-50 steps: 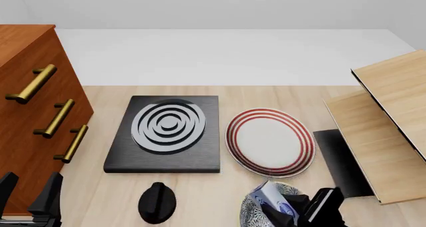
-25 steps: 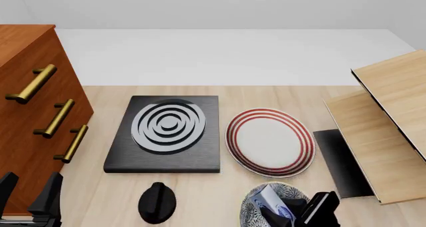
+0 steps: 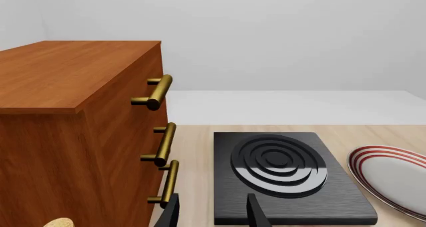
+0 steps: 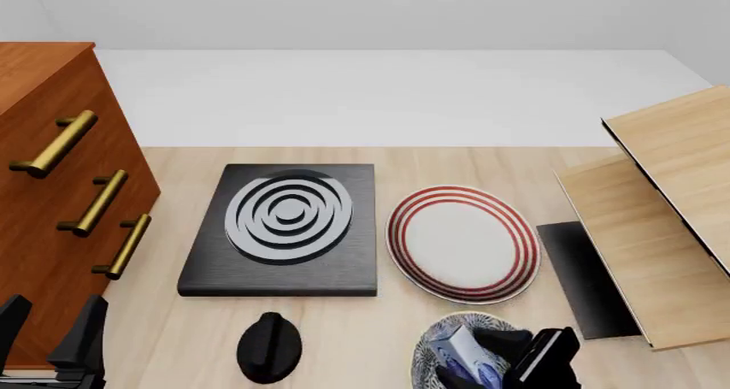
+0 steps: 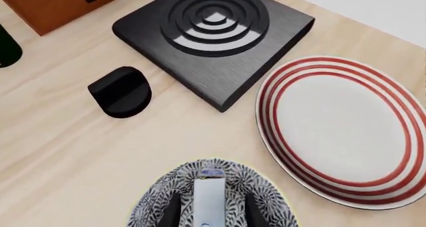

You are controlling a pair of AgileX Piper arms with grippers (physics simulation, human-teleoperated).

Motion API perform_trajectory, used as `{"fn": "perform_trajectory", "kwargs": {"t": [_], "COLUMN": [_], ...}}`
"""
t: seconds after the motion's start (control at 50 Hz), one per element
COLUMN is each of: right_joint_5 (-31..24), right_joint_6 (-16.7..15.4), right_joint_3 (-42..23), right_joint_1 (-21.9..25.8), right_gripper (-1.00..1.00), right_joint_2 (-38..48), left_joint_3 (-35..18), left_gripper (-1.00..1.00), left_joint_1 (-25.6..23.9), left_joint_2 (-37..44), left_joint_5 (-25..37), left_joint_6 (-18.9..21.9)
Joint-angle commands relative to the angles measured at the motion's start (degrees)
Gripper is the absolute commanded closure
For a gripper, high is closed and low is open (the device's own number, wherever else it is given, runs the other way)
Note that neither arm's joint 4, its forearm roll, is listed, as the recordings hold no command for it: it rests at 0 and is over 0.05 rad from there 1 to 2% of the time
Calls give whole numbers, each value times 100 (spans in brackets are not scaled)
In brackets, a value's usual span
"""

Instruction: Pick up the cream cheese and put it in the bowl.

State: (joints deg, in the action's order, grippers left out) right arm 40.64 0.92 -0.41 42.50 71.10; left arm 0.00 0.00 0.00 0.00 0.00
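Observation:
The cream cheese (image 5: pixel 209 197), a pale carton with blue marks, stands tilted inside the speckled bowl (image 5: pixel 156 204) near the table's front edge. In the front view the cream cheese (image 4: pixel 460 349) shows low in the bowl (image 4: pixel 429 353). My right gripper (image 5: pixel 211 211) is open around the carton, one finger on each side, and the right gripper (image 4: pixel 488 360) hangs over the bowl's right half. My left gripper (image 4: pixel 51 333) is open and holds nothing, at the front left beside the cabinet. In the left wrist view the left gripper (image 3: pixel 213 214) faces the stove block.
A black stove block (image 4: pixel 285 226) with ring burner lies centre-left, a black knob (image 4: pixel 269 346) in front of it. The red-ringed plate (image 4: pixel 462 242) lies behind the bowl. A wooden cabinet (image 4: pixel 51 201) with brass handles stands left; a wooden shelf unit (image 4: pixel 656 226) stands right.
My right gripper has lowered the cream cheese deeper into the bowl. The left arm has not moved.

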Motion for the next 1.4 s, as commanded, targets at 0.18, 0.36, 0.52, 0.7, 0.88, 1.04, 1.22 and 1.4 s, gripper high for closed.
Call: {"fn": "perform_trajectory", "kwargs": {"t": [0.18,0.36,0.52,0.7,0.88,1.04,1.22,1.4], "right_joint_5": [-271,-762,-1694,-2626,-3371,-4050,-4994,-5750], "right_joint_6": [15,-29,-159,-291,-386,-438,-464,-467], "right_joint_3": [-72,-177,-405,-678,-926,-1117,-1361,-1558], "right_joint_1": [27,55,56,48,59,24,-123,-316], "right_gripper": [-100,-100,-100,-100,-100,-100,-100,-100], "right_joint_2": [-221,-678,-1526,-2382,-3056,-3727,-4790,-5566], "left_joint_3": [0,0,0,0,0,0,0,0], "left_gripper": [-100,-100,-100,-100,-100,-100,-100,-100], "left_joint_1": [0,0,0,0,0,0,0,0], "left_joint_2": [0,0,0,0,0,0,0,0], "left_joint_5": [0,0,0,0,0,0,0,0], "left_joint_6": [0,0,0,0,0,0,0,0]}}
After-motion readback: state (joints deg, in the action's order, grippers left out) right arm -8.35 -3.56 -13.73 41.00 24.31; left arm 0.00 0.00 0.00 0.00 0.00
